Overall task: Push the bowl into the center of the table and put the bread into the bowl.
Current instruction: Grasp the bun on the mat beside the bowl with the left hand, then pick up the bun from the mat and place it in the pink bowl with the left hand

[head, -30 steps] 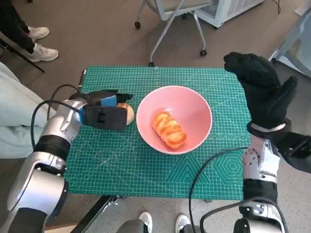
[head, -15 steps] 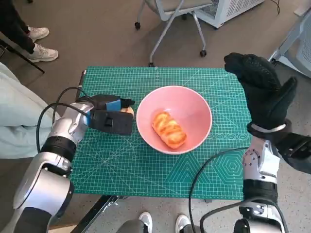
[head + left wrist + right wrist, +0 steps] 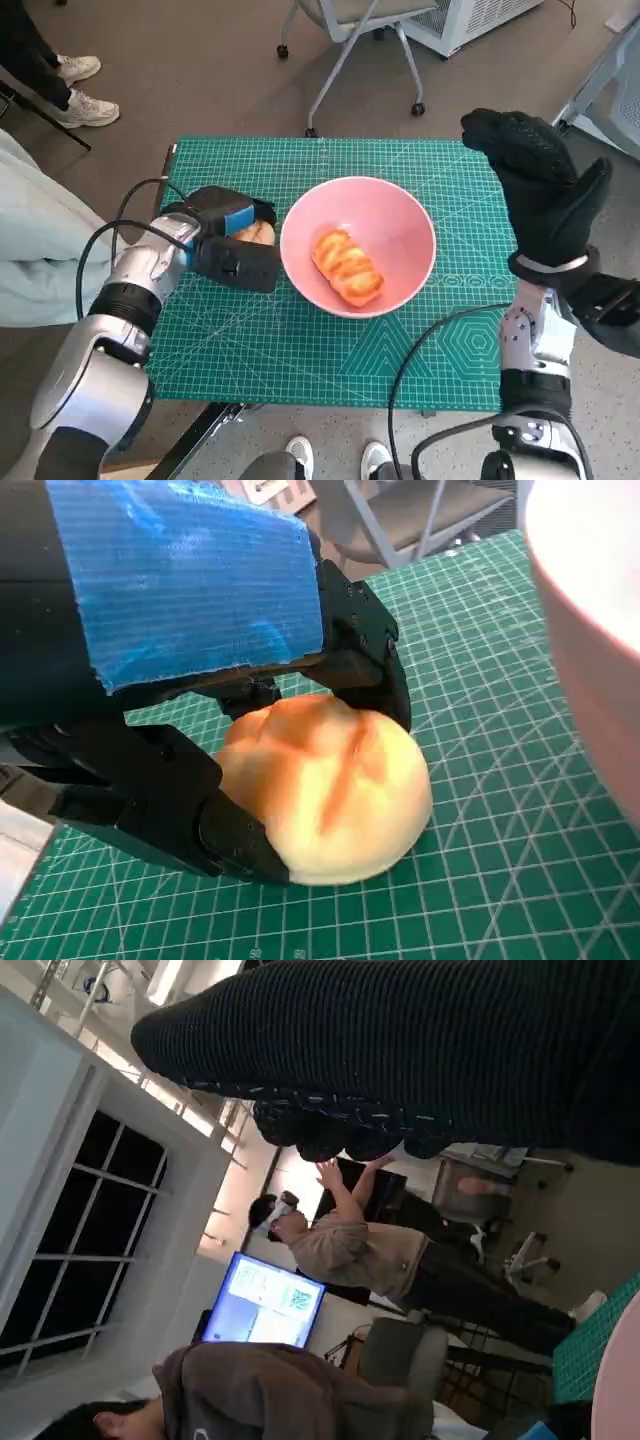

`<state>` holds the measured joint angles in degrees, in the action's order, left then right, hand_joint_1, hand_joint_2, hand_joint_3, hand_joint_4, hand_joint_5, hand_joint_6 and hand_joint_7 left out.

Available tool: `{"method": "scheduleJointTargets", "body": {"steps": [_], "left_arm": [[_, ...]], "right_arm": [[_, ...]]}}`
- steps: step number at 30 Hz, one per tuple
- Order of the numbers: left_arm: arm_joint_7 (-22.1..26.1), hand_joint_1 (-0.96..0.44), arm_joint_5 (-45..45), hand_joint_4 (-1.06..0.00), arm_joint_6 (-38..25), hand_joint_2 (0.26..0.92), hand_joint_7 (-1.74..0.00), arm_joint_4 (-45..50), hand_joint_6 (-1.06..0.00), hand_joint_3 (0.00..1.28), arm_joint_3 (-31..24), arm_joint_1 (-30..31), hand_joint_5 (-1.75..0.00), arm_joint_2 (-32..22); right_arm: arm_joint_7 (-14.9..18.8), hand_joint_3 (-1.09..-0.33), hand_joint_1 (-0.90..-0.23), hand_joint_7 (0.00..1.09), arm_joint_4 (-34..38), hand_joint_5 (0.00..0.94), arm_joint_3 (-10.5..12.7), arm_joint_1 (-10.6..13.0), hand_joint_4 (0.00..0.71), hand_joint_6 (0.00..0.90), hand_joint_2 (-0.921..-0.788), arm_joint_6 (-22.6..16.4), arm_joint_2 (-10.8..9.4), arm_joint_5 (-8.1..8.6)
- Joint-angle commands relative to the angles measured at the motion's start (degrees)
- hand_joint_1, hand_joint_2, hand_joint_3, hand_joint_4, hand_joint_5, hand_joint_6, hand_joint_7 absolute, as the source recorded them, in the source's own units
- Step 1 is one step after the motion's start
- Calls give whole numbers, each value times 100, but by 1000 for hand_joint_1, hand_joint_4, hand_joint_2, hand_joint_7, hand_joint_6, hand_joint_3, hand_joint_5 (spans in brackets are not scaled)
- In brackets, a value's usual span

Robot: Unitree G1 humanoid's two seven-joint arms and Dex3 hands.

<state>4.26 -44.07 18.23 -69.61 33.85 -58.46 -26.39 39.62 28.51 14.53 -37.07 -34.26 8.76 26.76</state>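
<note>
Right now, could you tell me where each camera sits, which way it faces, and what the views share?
Head view: on the head, looking steeply down at the green mat, pink bowl, both forearms and hands.
Left wrist view: behind the left hand, facing the round bread between its fingers.
Right wrist view: behind the raised right hand, facing people in the room.
Shared: head and left wrist views both show bowl, mat and round bread.

My left hand (image 3: pixel 200 730) is hard matt black plastic under ribbed blue tape (image 3: pixel 190 580); the bun (image 3: pixel 325 785) looks smooth and softly glazed, the green mat (image 3: pixel 500 880) matt, the pink bowl (image 3: pixel 400 215) smooth.
</note>
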Motion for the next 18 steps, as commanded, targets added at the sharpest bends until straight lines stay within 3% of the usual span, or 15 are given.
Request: {"method": "scheduleJointTargets", "body": {"steps": [1, 10, 18], "left_arm": [[-64, 1, 102, -604, -84, 920, -1095, 98, -629, 110, -151, -28, -1317, -216], [-12, 1, 438, -636, -34, 920, -1072, 873, -637, 94, -656, -45, -1298, -633], [122, 2, 866, -687, -27, 920, -1126, 2614, -631, 70, -1329, 300, -1197, -1051]], "right_arm": [[-19, -731, -668, 264, 81, 1, -14, 112, 174, 152, -921, 43, 5, -39], [15, -734, -673, 259, 75, 0, -5, 105, 170, 152, -921, 83, 21, 7], [47, -734, -666, 255, 119, 0, 10, 52, 166, 152, -921, 126, 30, 45]]}}
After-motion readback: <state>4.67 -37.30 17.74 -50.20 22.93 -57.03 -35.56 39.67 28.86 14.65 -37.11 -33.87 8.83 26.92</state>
